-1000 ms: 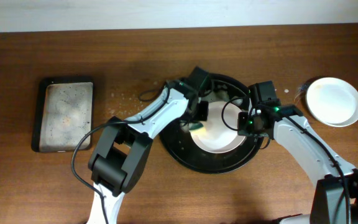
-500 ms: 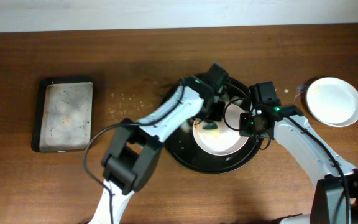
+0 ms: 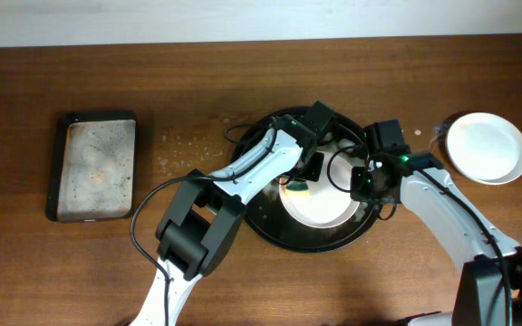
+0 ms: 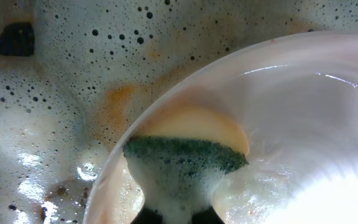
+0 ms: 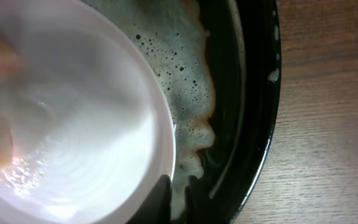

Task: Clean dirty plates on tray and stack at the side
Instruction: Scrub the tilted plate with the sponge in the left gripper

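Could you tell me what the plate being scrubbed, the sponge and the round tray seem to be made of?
The plate: likely glazed ceramic or melamine; glossy white, sharp highlights. The sponge: coarse green scouring fibre on pale foam, soapy. The tray: glossy black, probably plastic or enamelled metal; wet reflections leave it open.

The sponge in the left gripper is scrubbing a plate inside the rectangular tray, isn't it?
No. The sponge in the left gripper is scrubbing a plate inside the round black tray, as the overhead view shows.

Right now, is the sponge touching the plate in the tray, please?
Touching. The left wrist view shows the sponge pressed against the plate on its inner surface.
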